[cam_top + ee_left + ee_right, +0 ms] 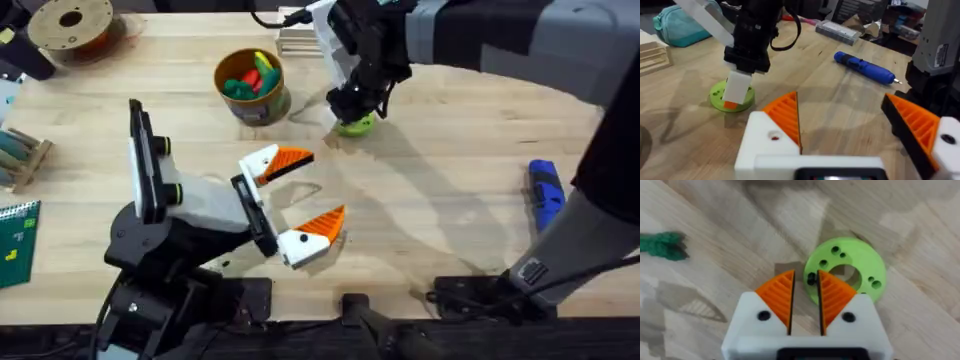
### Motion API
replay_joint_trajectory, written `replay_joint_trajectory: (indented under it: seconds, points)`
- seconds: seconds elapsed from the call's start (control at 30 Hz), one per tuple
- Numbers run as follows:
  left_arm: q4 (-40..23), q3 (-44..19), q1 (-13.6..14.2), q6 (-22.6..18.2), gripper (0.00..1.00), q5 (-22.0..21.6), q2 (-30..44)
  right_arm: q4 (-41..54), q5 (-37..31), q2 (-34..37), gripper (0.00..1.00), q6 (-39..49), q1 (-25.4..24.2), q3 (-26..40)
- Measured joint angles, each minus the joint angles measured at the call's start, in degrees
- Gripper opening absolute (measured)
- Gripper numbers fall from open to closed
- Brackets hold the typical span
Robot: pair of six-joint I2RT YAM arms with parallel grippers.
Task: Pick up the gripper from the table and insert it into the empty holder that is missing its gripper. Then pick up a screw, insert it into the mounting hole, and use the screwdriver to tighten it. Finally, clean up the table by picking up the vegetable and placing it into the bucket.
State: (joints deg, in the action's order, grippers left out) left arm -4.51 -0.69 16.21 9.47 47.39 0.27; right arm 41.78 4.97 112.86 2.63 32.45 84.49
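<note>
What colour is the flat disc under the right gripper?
Bright green. The disc shows best in the right wrist view, just beyond the right gripper.

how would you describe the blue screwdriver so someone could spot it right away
Start at the right side of the wooden table, near the right arm's base. The screwdriver lies flat there with bare wood around it, well away from the bucket and the green disc. It is a stubby bright blue cylinder.
</note>
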Motion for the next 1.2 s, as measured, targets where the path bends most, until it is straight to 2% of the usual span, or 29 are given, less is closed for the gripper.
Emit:
replay_joint_trajectory:
  seconds: [0.2, 0.4, 0.7, 0.9, 1.1, 1.17, 1.2]
  points:
    - [0.0, 0.0, 0.0, 0.0, 0.987, 0.0, 0.0, 0.0, -1.3, 0.0, 0.141, 0.0, 0.0, 0.0]
    - [0.0, 0.0, 0.0, 0.0, 0.987, 0.0, 0.0, -0.2, -2.6, 0.0, 0.015, -0.2, -0.1, 0.0]
    - [0.0, 0.0, 0.0, 0.0, 0.987, 0.0, 0.0, 0.2, -3.7, 0.0, 0.008, -0.7, 0.1, 0.5]
    - [0.0, 0.0, 0.0, 0.0, 0.987, 0.0, 0.0, 3.5, -3.8, -0.8, 0.008, -0.7, 0.1, 4.5]
    - [0.0, 0.0, 0.0, 0.0, 0.988, 0.0, 0.0, 9.9, -3.9, -4.6, 0.008, -0.7, 0.1, 10.1]
    - [0.0, 0.0, 0.0, 0.0, 0.987, 0.0, 0.0, 12.6, -3.9, -6.1, 0.008, -0.7, 0.3, 12.3]
    - [0.0, 0.0, 0.0, 0.0, 0.987, 0.0, 0.0, 15.9, -4.1, -7.8, 0.008, -0.5, 1.4, 15.5]
